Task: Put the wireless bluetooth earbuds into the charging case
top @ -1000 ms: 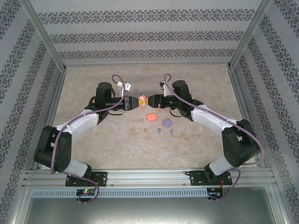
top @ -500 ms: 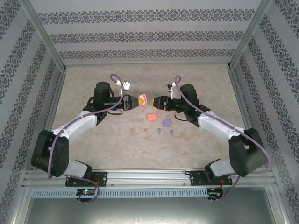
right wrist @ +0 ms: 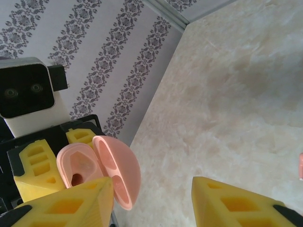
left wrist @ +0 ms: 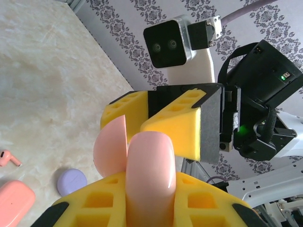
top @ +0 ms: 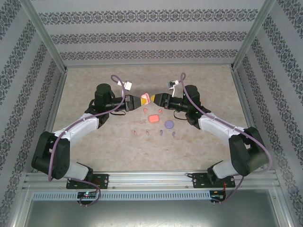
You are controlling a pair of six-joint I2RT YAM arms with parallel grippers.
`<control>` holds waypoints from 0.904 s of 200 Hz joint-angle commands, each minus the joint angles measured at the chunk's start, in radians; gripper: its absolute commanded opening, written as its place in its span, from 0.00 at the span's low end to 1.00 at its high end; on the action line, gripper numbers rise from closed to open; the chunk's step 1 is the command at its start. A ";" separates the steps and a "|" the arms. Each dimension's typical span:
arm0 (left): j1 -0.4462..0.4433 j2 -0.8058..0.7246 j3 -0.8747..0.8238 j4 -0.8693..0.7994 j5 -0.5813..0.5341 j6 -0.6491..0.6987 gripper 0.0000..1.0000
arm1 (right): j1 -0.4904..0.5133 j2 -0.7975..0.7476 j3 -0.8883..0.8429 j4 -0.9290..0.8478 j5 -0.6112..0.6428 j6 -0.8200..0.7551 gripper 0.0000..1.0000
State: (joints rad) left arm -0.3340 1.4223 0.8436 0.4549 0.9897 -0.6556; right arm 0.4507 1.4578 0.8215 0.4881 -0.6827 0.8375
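Barely started: left gripper [top: 142, 100] clenched on open pink charging case [top: 146, 99], wells apparently empty; right gripper [top: 155, 100] spread, empty; earbuds [top: 147, 132] loose on table [top: 94, 151].

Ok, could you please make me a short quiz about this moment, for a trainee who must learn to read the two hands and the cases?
1. True or false: the left hand grips a pink case whose lid stands open.
2. The right hand is: A) open, facing that case; B) shut on a purple earbud; C) shut on a cable.
3. How many other cases lie on the table?

Key: 1 true. 2 A. 3 two: a closed salmon case and a round purple case.
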 commanded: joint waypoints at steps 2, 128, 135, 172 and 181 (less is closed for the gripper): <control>-0.014 0.007 0.002 0.064 -0.002 -0.008 0.00 | 0.017 0.022 0.011 0.058 -0.023 0.009 0.46; -0.024 0.025 0.015 0.055 -0.006 0.000 0.00 | 0.043 0.060 0.025 0.070 -0.046 0.011 0.39; -0.023 0.025 0.015 0.054 -0.006 0.001 0.00 | 0.045 0.061 0.027 0.071 -0.046 0.012 0.39; -0.030 0.027 0.011 0.056 -0.004 0.002 0.00 | 0.044 0.074 0.048 0.075 -0.044 0.017 0.28; -0.031 0.026 0.010 0.057 -0.004 0.001 0.00 | 0.045 0.077 0.055 0.077 -0.047 0.019 0.25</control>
State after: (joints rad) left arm -0.3428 1.4456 0.8436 0.4618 0.9760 -0.6594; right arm 0.4828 1.5162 0.8330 0.5213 -0.7048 0.8509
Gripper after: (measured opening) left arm 0.199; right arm 0.295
